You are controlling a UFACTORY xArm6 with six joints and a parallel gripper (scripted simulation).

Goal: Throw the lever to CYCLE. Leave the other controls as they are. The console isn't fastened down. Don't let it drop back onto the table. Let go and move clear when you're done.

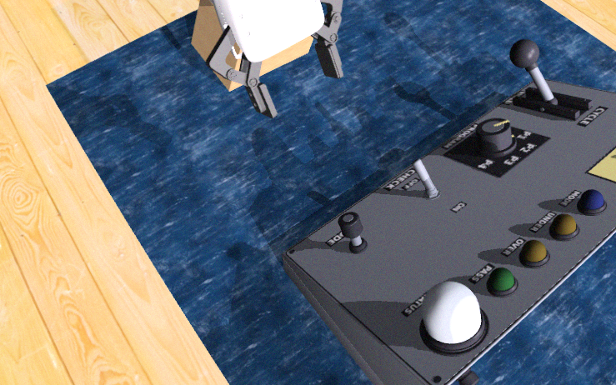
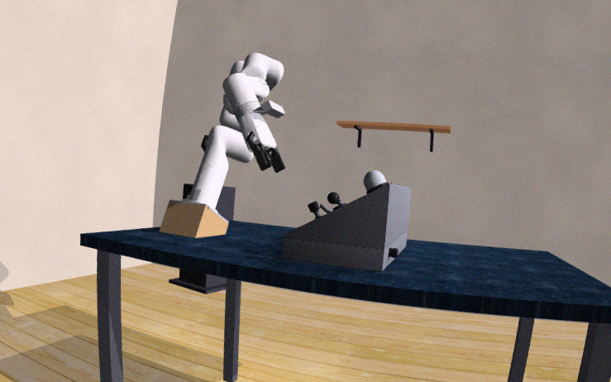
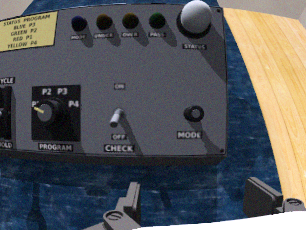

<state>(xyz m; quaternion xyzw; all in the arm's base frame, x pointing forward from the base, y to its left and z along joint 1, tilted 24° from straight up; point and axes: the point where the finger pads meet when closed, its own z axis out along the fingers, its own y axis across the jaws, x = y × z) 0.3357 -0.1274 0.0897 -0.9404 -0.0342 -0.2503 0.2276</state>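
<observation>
The grey sloped console (image 1: pixel 468 229) lies on the blue mat. Its lever (image 1: pixel 534 72) has a black ball knob and stands in a slot (image 1: pixel 551 104) at the far end. It leans away from the CYCLE label (image 1: pixel 592 116). My gripper (image 1: pixel 300 91) is open and empty, in the air above the mat, left of the console and well apart from the lever. In the side view my gripper (image 2: pixel 269 161) hangs above and to the left of the console's low edge (image 2: pixel 298 246). In the wrist view my open gripper (image 3: pixel 196 202) faces the panel; the lever is out of frame on the left.
The panel also holds a PROGRAM dial (image 1: pixel 494 136), a CHECK toggle (image 1: pixel 426 179), a MODE knob (image 1: pixel 352 229), a white dome (image 1: pixel 451 312) and several coloured buttons (image 1: pixel 533 252). A wooden base block (image 2: pixel 193 219) carries the arm. A wall shelf (image 2: pixel 393 126) hangs behind.
</observation>
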